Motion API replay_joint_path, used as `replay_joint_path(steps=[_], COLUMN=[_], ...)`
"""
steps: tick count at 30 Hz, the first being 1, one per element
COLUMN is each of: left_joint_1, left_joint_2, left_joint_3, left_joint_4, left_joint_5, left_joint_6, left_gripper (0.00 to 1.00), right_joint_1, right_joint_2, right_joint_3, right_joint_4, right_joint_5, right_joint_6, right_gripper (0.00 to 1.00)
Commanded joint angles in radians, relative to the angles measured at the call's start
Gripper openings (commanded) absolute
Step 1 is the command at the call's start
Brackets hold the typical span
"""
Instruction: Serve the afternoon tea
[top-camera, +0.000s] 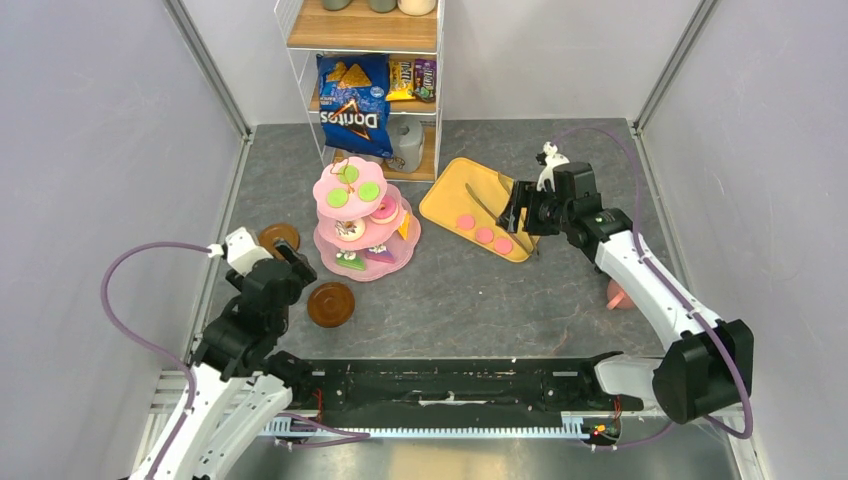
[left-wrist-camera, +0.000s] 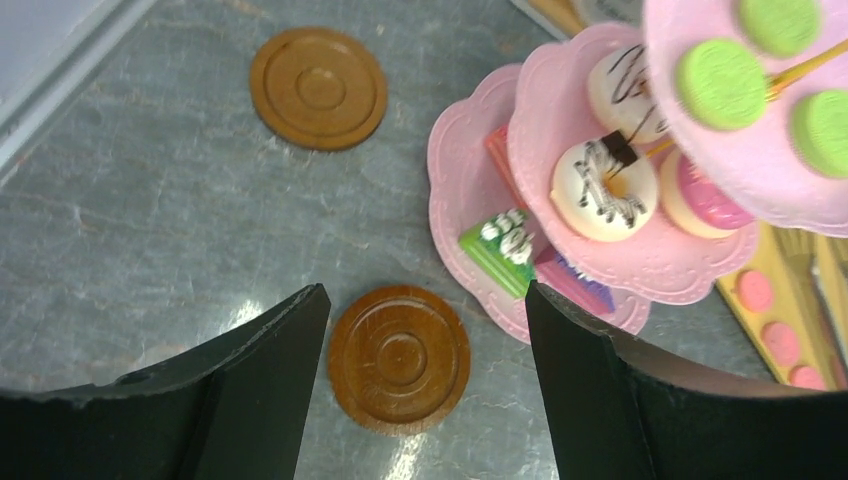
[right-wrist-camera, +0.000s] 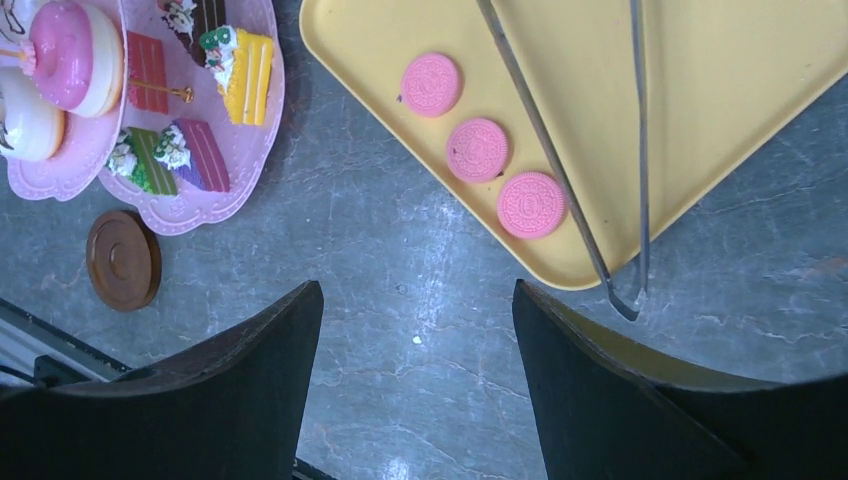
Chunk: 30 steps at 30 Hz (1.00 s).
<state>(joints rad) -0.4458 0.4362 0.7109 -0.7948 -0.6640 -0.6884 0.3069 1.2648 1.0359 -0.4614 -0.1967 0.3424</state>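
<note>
On the grey desk (top-camera: 480, 300), left of centre, the pink three-tier stand (top-camera: 362, 258) carries three green macarons (top-camera: 338, 197) on top, three donuts (left-wrist-camera: 603, 190) on the middle tier and cake slices (right-wrist-camera: 250, 75) below. Two brown saucers lie to its left: the near saucer (left-wrist-camera: 400, 358) sits under the left claw (left-wrist-camera: 424, 290), whose jaws are apart and empty, and the far saucer (left-wrist-camera: 318, 88) lies beyond. To the right, a yellow tray (right-wrist-camera: 740, 90) holds three pink macarons (right-wrist-camera: 477, 149) beside metal tongs (right-wrist-camera: 560, 170). The right claw (right-wrist-camera: 415, 285) hovers at its edge, open and empty. A Doritos bag (top-camera: 353, 105) leans on the shelf (top-camera: 362, 30) behind. A pink mug (top-camera: 617, 296) peeks from behind the right arm.
</note>
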Motion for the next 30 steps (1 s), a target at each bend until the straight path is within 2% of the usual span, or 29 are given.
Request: replay_joint_path(steps=[1,11,18,24,30], left_joint_1=[0.013,0.114,0.284,0.309,0.309], left_joint_2=[0.094,0.175,0.322,0.493,0.512], left_joint_3=[-0.042,-0.221,-0.307,-0.288,-0.277], left_joint_4=[-0.071,-0.071,0.103,0.131,0.123], left_joint_5=[0.016,0.17,0.334,0.395,0.466], left_joint_6=[-0.191,-0.395,-0.362,-0.308,-0.283], left_gripper=[0.8,0.8,0.79,0.67,0.52], right_joint_1=[0.003,0.003,0.028,0.061,0.076], right_joint_2=[-0.04,-0.098,-0.123,-0.14,-0.143], right_joint_3=[-0.07,-0.162,-0.186,-0.18,-0.175], right_joint_4=[0.118,0.195,0.214,0.193,0.185], right_joint_5=[-0.076,-0.101,-0.088,-0.033,-0.015], right_joint_6=[0.047,0.034,0.019,-0.01,-0.018], right_gripper=[0.78,0.78,0.78,0.78,0.78])
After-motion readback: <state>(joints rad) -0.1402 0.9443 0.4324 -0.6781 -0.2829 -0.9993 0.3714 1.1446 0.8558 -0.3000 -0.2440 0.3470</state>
